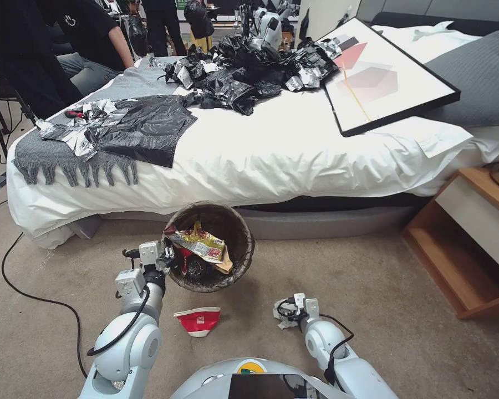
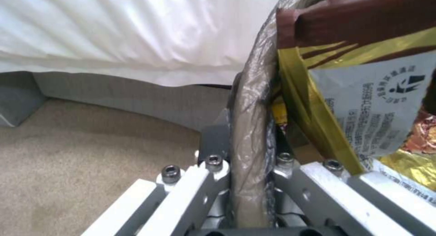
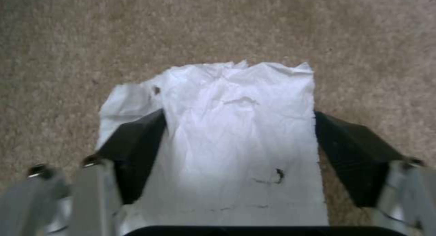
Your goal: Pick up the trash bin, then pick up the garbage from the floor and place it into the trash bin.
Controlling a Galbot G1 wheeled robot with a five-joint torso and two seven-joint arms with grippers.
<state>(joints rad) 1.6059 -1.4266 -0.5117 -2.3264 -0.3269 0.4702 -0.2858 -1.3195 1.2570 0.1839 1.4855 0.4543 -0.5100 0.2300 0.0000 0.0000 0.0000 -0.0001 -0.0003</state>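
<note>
Left tool (image 1: 169,256) clamped on trash bin (image 1: 241,224) rim, bin tilted by the bed (image 1: 271,155), contents partly hidden. Right tool (image 3: 236,151) fingers apart around white tissue (image 3: 240,127) on carpet (image 1: 382,288); its tips hidden from head view. Red cup (image 1: 198,320) lies between the arms.

Open carpet (image 1: 382,288) lies wide between the trash bin (image 1: 239,260) and the wooden nightstand (image 1: 471,244). The bed (image 1: 271,160) walls off everything behind the bin. A crushed red cup (image 1: 198,320) sits just beside the bin, a black cable (image 1: 33,288) loops far left.
</note>
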